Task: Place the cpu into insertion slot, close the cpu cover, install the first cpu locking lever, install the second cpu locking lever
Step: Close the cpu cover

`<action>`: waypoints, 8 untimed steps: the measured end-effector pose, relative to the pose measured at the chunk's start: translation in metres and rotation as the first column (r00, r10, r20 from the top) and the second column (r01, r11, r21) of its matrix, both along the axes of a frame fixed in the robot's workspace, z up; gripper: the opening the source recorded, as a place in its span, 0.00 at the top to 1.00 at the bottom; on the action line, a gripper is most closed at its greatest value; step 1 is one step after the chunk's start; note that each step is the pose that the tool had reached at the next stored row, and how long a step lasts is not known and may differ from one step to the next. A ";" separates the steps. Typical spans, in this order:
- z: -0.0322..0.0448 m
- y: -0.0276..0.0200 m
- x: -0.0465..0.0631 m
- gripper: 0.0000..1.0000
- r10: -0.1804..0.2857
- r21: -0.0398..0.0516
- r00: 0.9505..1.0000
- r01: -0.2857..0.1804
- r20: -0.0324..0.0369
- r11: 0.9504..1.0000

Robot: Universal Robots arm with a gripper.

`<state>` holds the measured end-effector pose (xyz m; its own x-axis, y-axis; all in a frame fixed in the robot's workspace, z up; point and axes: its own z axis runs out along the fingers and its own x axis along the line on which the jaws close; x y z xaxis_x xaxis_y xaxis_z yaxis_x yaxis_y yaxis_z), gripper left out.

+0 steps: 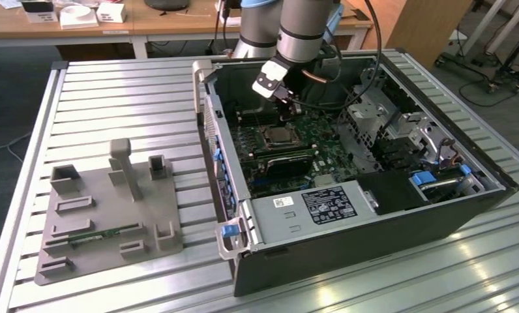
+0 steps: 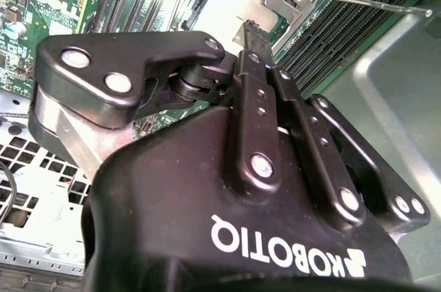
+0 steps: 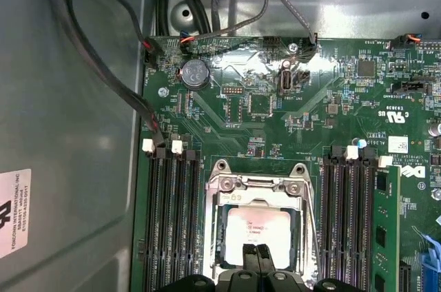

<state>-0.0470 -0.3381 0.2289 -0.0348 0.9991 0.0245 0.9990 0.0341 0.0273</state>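
Where fingers [image 3: 249, 259], pressed together and empty, hang over cpu [image 3: 265, 226], edge beneath them hidden; cpu cover [image 3: 258, 185] frames rest.

the pincer [image 3: 258, 251] hides part of the cpu [image 3: 258, 226] and of the cpu cover [image 3: 258, 184].

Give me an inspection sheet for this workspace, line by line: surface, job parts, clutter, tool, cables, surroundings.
Surface: slatted metal table, with the open computer case lying on it.
Job's things: cpu seated flat, showing through the window of the cpu cover, which lies down over it; lever state cannot be told.
Clutter: grey fixture block on the table, at the exterior view's left of the case.
Tool: tool shut, tips at the cpu's edge; contact cannot be told.
Cables: black cables run along the case wall to the motherboard.
Surroundings: wooden desk with white boxes behind the table.
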 end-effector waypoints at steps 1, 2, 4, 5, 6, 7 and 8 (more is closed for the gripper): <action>-0.0005 0.0000 0.000 0.89 0.000 0.000 1.000 0.000 0.000 1.000; -0.0011 0.0000 -0.001 0.89 0.000 0.000 1.000 0.000 0.000 1.000; -0.0028 0.0000 -0.004 0.89 0.001 0.000 1.000 -0.001 0.000 1.000; -0.0038 0.0000 -0.006 0.89 0.002 0.000 1.000 -0.002 0.000 1.000; -0.0050 0.0000 -0.008 0.89 0.002 0.000 1.000 -0.002 0.000 1.000; -0.0062 0.0000 -0.009 0.89 0.003 0.000 1.000 -0.003 0.000 1.000; -0.0074 0.0000 -0.010 0.89 0.004 0.000 1.000 -0.004 0.000 1.000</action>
<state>-0.0571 -0.3381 0.2215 -0.0388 0.9989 0.0247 0.9989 0.0381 0.0274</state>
